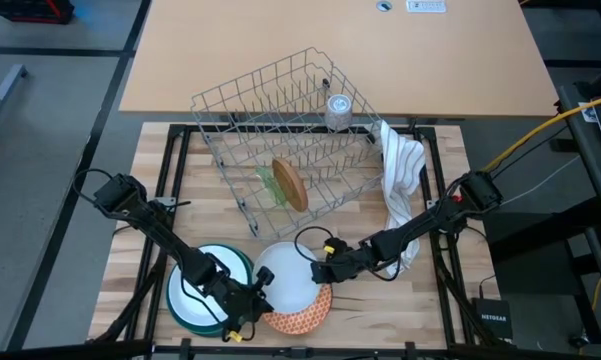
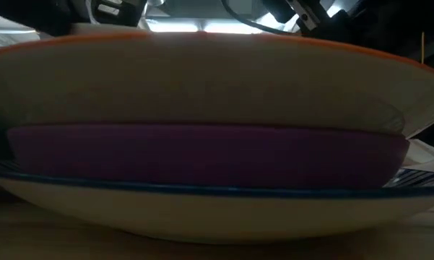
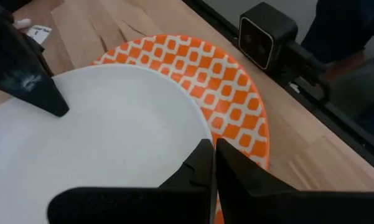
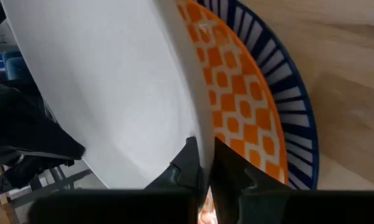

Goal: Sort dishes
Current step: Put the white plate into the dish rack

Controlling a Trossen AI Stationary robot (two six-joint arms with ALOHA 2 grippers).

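A white plate (image 1: 288, 282) lies on top of an orange-patterned plate (image 1: 315, 312) near the table's front edge. The low view shows that stack from the side: the orange-rimmed plate (image 2: 202, 79), a purple plate (image 2: 202, 155) and a blue-striped plate (image 2: 202, 206) at the bottom. My left gripper (image 1: 261, 298) is shut on the white plate's left rim. My right gripper (image 1: 316, 270) is shut on its right rim. A teal and white stack of larger plates (image 1: 202, 290) lies left of it. A brown plate (image 1: 292, 185) and a clear green plate (image 1: 272, 185) stand on edge in the wire rack (image 1: 280, 120). My left gripper pinches the white plate's rim (image 3: 196, 140) between its two fingers, coming slanting from the table's left and near side. The plate lies over the orange-patterned plate (image 3: 236, 93). My right gripper pinches the opposite rim (image 4: 196, 134) between its two fingers, coming slanting from the table's right. I cannot tell whether the plate is lifted clear of the orange-patterned plate (image 4: 236, 106).
The grey wire rack stands tilted across the table's far middle, with a clear glass (image 1: 338, 110) at its far end. A white striped cloth (image 1: 400, 175) lies at its right. A black frame (image 1: 170, 170) edges the wooden table.
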